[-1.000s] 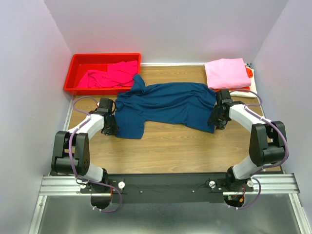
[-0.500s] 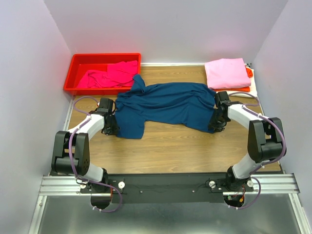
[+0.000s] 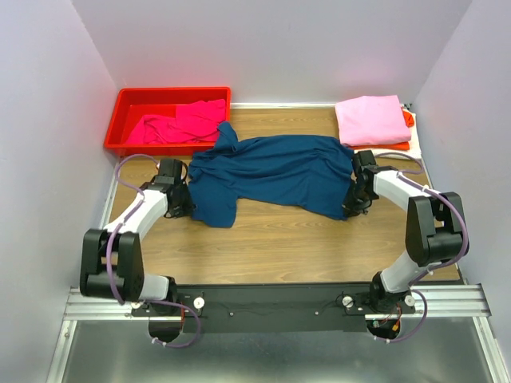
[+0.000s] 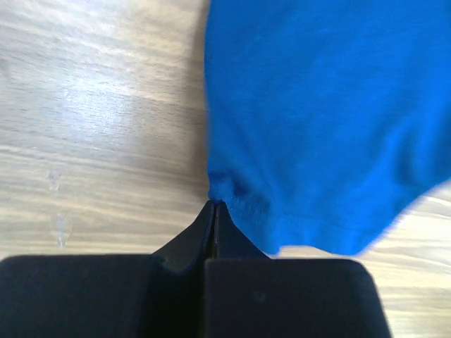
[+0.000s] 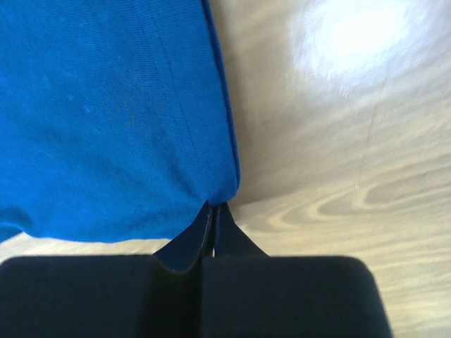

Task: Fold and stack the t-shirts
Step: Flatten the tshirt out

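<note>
The left gripper [image 4: 213,215] has its fingers pressed together on a bunched corner of the navy t-shirt [image 3: 271,171]. The right gripper [image 5: 213,211] pinches the hem at the opposite end. The shirt lies spread mid-table [image 3: 279,239]. This looks like flattening before the fold, so the next move calls for an even lift and pull by both arms. Only the wrist views show the pinches. Only the top view shows the magenta tees [image 3: 180,124] in the red bin [image 3: 128,108] far left, and the folded pink tee [image 3: 369,120] far right.

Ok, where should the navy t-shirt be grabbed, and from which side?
At the edges of its two ends, each arm coming in low from its own side. The navy t-shirt lies spread across the table, and the left gripper and right gripper are shut on those edges.
</note>
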Controlling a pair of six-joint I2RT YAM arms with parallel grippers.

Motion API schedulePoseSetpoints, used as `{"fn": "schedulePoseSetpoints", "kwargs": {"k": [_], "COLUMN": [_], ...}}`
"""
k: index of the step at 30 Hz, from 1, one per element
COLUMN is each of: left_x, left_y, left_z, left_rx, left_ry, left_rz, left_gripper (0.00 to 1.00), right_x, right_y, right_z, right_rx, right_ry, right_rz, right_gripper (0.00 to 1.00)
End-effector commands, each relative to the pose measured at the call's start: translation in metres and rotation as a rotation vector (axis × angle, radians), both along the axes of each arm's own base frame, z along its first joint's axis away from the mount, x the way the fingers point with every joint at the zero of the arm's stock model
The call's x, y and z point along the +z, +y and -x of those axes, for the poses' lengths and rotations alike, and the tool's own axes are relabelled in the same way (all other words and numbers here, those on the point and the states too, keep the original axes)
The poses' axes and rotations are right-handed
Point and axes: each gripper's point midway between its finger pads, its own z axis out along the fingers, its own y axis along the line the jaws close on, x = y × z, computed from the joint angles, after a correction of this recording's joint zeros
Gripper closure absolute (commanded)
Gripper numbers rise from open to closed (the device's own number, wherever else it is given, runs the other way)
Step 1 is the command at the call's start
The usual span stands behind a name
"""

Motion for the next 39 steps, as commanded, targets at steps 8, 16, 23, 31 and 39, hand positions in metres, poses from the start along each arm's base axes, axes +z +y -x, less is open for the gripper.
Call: {"fn": "schedulePoseSetpoints", "kwargs": {"k": [8, 16, 23, 31, 39], "left_x": [0.122, 0.168, 0.191, 0.191, 0.181], "left_y": [-0.005, 0.003, 0.008, 0.01, 0.003], "left_z": [-0.019, 0.014, 0.055, 0.106, 0.081], "left_rx": [0.131, 0.275, 0.323, 0.365, 0.289], "left_ry": [-0.355, -0.517, -0.556, -0.518, -0.525], "left_rz": [0.108, 0.195, 0.233, 0.273, 0.261], "left_gripper": [1.0, 1.0, 1.0, 1.0, 1.0], "right_x": [0.02, 0.035, 0.048, 0.06, 0.056], "right_y": [0.01, 0.005, 0.016, 0.031, 0.048], "right_z": [0.071, 0.099, 0.124, 0.166, 0.158], "right_rx": [0.062, 0.095, 0.151, 0.171, 0.091], "right_ry": [0.218, 0.28, 0.31, 0.369, 0.328], "right_rz": [-0.09, -0.068, -0.066, -0.07, -0.143], "right_gripper": [1.0, 1.0, 1.0, 1.0, 1.0]}}
